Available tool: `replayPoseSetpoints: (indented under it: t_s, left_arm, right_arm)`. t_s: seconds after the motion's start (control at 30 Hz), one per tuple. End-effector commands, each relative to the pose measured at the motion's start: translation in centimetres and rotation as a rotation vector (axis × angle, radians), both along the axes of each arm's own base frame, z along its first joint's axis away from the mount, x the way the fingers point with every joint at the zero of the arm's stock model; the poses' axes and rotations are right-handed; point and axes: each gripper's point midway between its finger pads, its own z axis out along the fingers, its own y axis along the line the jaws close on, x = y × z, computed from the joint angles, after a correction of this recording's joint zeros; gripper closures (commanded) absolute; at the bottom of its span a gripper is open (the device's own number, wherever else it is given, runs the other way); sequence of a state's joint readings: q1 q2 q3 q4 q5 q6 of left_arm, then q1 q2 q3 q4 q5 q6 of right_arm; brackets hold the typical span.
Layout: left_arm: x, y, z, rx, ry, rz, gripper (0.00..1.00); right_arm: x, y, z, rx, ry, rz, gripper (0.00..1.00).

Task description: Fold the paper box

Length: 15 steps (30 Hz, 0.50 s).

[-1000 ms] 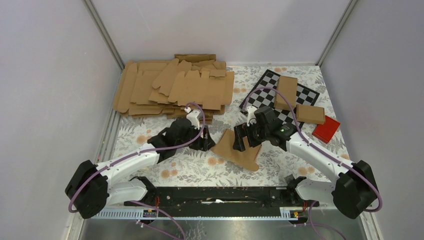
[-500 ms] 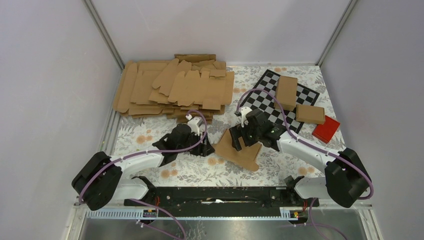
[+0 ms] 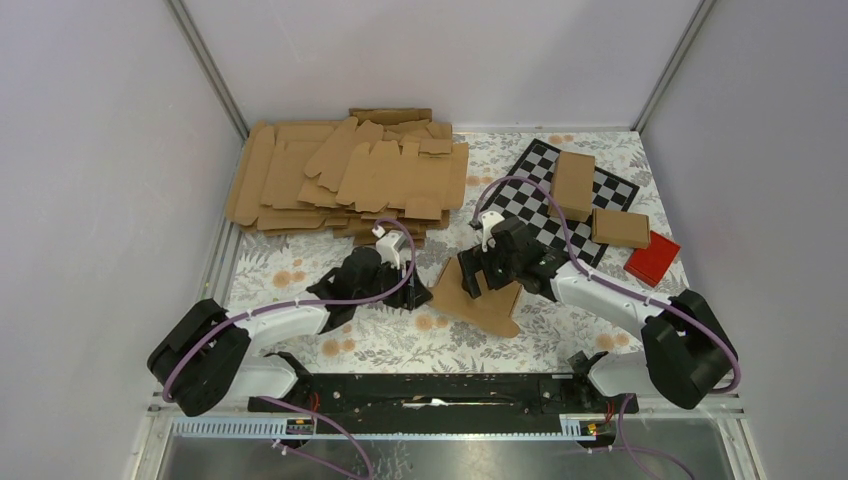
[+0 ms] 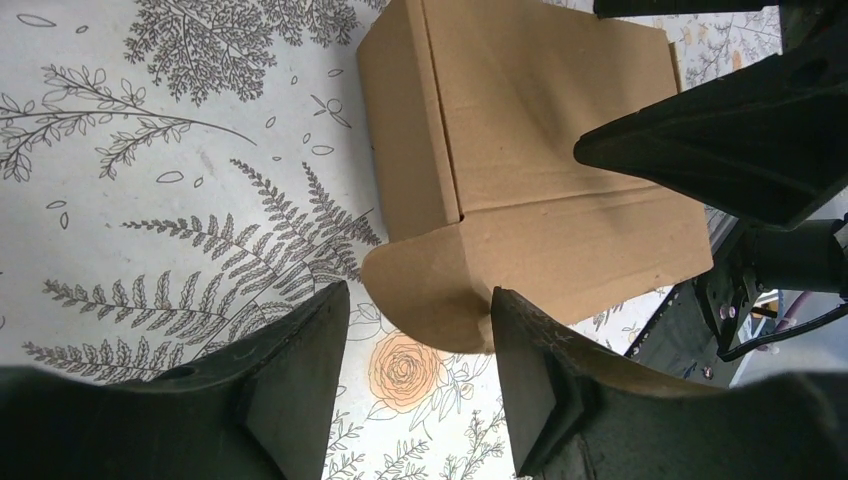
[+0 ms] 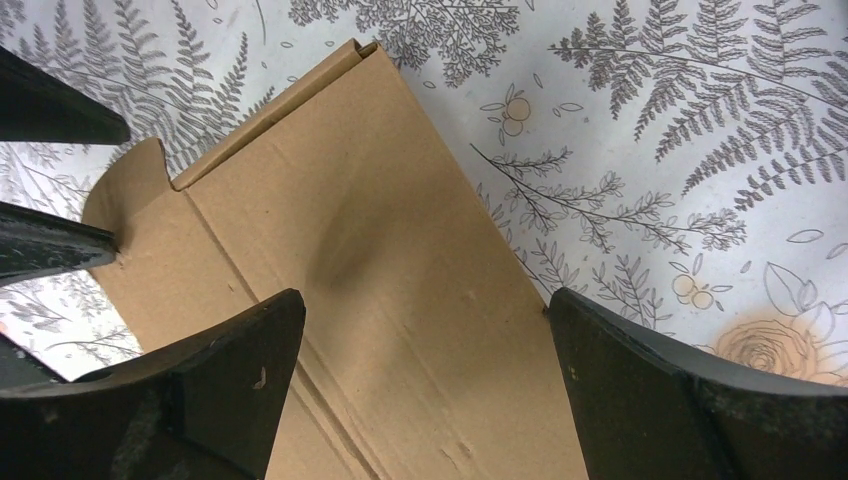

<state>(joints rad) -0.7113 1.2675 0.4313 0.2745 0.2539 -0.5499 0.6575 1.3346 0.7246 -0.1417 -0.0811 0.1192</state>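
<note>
Pale lilac walls [image 3: 430,50], metal corner posts [image 3: 207,65], fern-and-flower printed tablecloth [image 3: 380,340].

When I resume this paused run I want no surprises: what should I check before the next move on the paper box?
1. Paper box lies between both arms: ok.
2. Left gripper open around its rounded flap: ok.
3. Right gripper open, straddling the box: ok.
4. Gripper contact with cardboard: cannot tell.
5. Box fully folded: not ok.
6. Stacked blanks apart from the box: ok.

Brown paper box [image 3: 488,306], fern-print tablecloth [image 3: 375,342], black-white checked board [image 3: 531,178], red block [image 3: 652,258]
</note>
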Motion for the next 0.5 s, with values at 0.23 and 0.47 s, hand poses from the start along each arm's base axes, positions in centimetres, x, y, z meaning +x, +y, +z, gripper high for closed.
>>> replayPoseSetpoints:
  t_s: [0.23,0.47]
  left_arm:
    - [0.4,-0.6,2.5,-0.121,-0.089,0.004,0.42]
    - [0.6,0.8,3.5,-0.134,-0.114,0.089,0.41]
  right_arm:
    - [-2.0,-0.3,-1.2,-0.005,0.241,-0.125,0.02]
    - [-0.4,-1.4,0.7,0.042,0.188,-0.22,0.13]
